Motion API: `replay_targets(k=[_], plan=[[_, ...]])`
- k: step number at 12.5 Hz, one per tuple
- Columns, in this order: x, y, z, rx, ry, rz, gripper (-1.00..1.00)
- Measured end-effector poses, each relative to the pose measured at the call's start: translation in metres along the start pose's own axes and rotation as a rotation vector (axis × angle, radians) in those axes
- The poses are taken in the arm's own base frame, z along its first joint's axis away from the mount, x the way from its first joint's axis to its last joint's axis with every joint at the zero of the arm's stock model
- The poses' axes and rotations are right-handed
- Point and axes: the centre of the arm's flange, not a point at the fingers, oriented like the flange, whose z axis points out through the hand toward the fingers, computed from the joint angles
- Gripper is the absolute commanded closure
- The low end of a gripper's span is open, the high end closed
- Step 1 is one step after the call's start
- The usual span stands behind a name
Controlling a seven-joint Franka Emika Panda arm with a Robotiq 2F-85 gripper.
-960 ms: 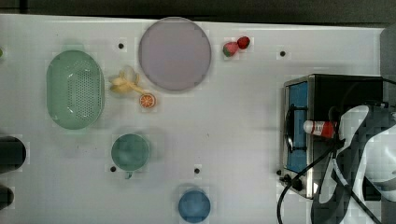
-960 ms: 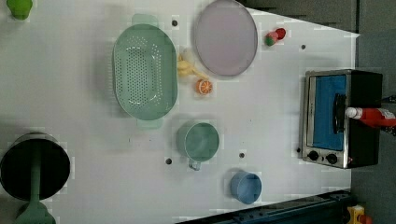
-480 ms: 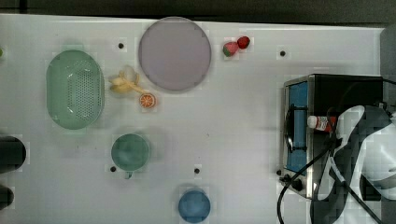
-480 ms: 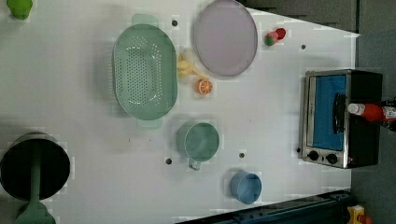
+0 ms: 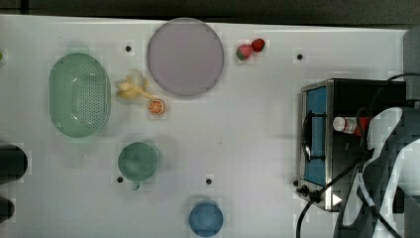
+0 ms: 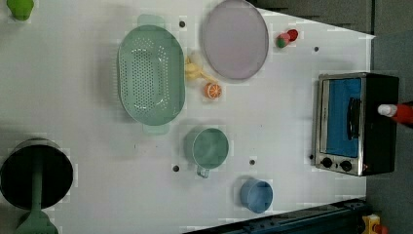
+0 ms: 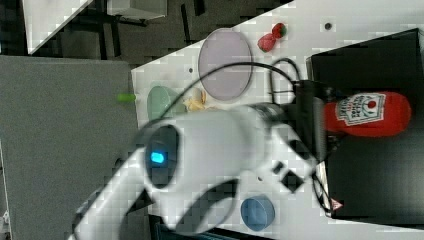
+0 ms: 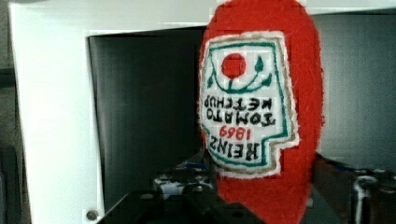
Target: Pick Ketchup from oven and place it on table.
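Gripper: its dark fingers (image 8: 187, 200) sat either side of the Ketchup's (image 8: 261, 116) neck end and seemed, as far as I could tell, clamped on it.
Ketchup position: it was held above the oven's (image 5: 346, 91) black roof, well clear of the white table (image 5: 257, 148).
Long axis: it ran across the oven top, white cap (image 5: 341, 123) toward the top view's left, set back from the glass door (image 6: 343, 117).
Arm side: the arm (image 7: 215, 150) reached in from the top view's right, meeting the bottle's neck end.
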Motion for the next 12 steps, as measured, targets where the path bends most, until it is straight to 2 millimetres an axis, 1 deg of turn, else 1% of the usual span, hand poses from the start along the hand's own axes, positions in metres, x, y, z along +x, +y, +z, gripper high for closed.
replay_targets(k=[1, 3, 5, 7, 9, 10, 11, 12], plan=[[-0.006, -0.008, -0.024, 0.0, 0.003, -0.026, -0.27], [-0.029, -0.025, -0.083, 0.022, -0.033, -0.083, -0.27], [-0.063, -0.037, -0.139, 0.01, -0.027, -0.179, -0.27], [-0.111, -0.042, -0.178, -0.003, -0.07, -0.28, -0.27], [-0.165, -0.047, -0.206, 0.014, -0.098, -0.382, -0.27], [-0.195, -0.05, -0.213, 0.002, -0.113, -0.439, -0.27], [-0.227, -0.057, -0.214, -0.014, -0.111, -0.5, -0.27], [-0.262, -0.063, -0.207, -0.02, -0.128, -0.559, -0.27]])
